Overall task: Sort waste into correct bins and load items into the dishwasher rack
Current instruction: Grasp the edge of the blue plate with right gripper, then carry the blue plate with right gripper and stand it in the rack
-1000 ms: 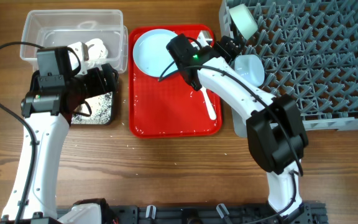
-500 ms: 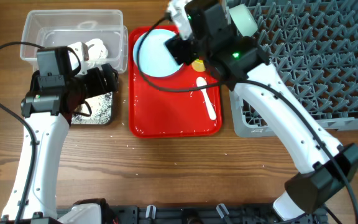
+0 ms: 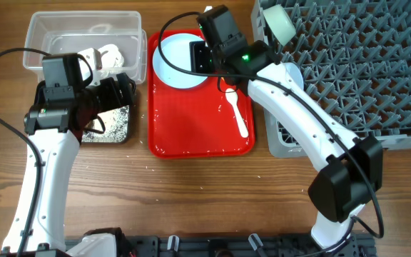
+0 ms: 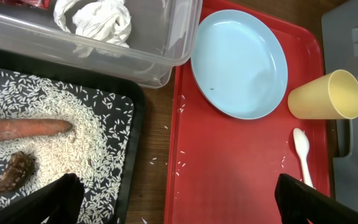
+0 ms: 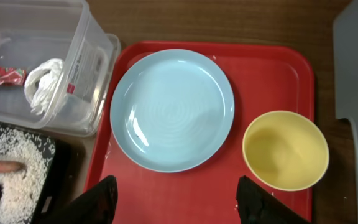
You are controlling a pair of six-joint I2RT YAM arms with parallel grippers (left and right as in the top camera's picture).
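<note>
Hovering the right claw [image 5: 176, 183], spread and empty, over the light-blue plate [image 5: 171, 109] (left claw [image 4: 179, 193] wide open too), looks stiff and slick, so probably pinch the rim.

Glossy red plastic tray [image 3: 191, 132] on a grainy brown wood table [image 3: 205, 200]; on the tray a smooth, faintly shiny light-blue plate [image 5: 171, 109]; beside the tray a clear plastic tub [image 3: 41, 25] with soft crumpled tissue [image 4: 95, 18]; matt grey plastic rack [image 3: 377, 71]
</note>
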